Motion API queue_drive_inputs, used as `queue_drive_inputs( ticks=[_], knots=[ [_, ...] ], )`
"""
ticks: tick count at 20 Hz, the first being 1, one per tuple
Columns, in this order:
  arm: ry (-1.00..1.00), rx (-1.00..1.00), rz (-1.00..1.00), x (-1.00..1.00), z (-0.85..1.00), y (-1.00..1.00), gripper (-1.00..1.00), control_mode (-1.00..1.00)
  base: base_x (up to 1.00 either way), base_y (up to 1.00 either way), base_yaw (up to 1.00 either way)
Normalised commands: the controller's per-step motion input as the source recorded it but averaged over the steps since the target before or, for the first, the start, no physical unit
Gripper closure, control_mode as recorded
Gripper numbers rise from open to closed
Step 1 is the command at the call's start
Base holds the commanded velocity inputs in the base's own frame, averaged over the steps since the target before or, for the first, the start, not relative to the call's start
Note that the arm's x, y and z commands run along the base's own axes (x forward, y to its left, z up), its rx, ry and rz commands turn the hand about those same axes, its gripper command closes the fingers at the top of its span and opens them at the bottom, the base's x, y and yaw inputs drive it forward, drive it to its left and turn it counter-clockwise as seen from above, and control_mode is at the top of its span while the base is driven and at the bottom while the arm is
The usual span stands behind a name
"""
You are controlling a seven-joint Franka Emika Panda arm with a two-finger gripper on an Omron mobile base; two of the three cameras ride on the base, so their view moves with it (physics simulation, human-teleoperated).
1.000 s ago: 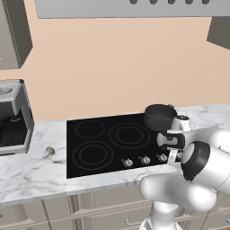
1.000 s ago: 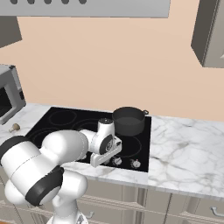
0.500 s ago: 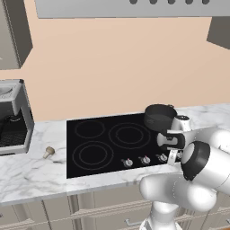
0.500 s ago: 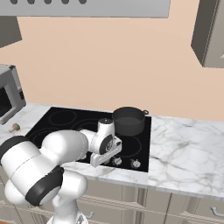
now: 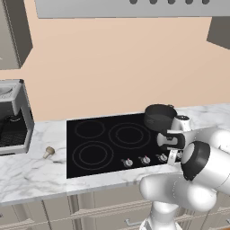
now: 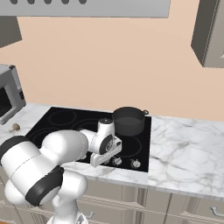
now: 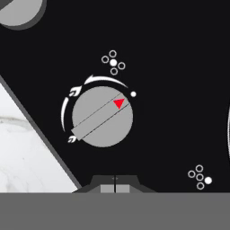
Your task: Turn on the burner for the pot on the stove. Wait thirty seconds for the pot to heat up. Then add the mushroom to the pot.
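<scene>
Fingers (image 7: 115, 183) pressed together, nothing pinched, poised just in front of a round grey knob (image 7: 102, 117) near the front edge of the stove (image 5: 99, 139). The knob's red pointer aims toward a white dot at the end of a curved flame scale. In the hand view the white marble surface (image 7: 27, 148) meets the black glass along a diagonal edge to the left of the knob. The pot (image 5: 159, 117) sits on the rear right burner, close to the stove's right edge, beside the hand. The mushroom (image 5: 48, 152) lies on the marble just left of the stove, well apart from the pot. The left burner rings are bare. A coffee machine (image 5: 11, 117) stands at far left.
</scene>
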Motion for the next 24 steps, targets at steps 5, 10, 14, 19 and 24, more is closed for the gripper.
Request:
queue_drive_inputs(
  ticks=[5, 10, 14, 19, 24],
  knots=[
    [0.00, 0.00, 0.00, 0.00, 0.00, 0.00, 1.00, -1.00, 0.00, 0.00, 0.00],
    [0.00, 0.00, 0.00, 0.00, 0.00, 0.00, 1.00, -1.00, 0.00, 0.00, 0.00],
    [0.00, 0.00, 0.00, 0.00, 0.00, 0.00, 1.00, -1.00, 0.00, 0.00, 0.00],
    [0.00, 0.00, 0.00, -0.05, 0.01, 0.00, 1.00, -1.00, 0.00, 0.00, 0.00],
    [0.00, -0.01, -0.01, -0.23, 0.04, 0.06, 1.00, -1.00, 0.00, 0.00, 0.00]
  ],
)
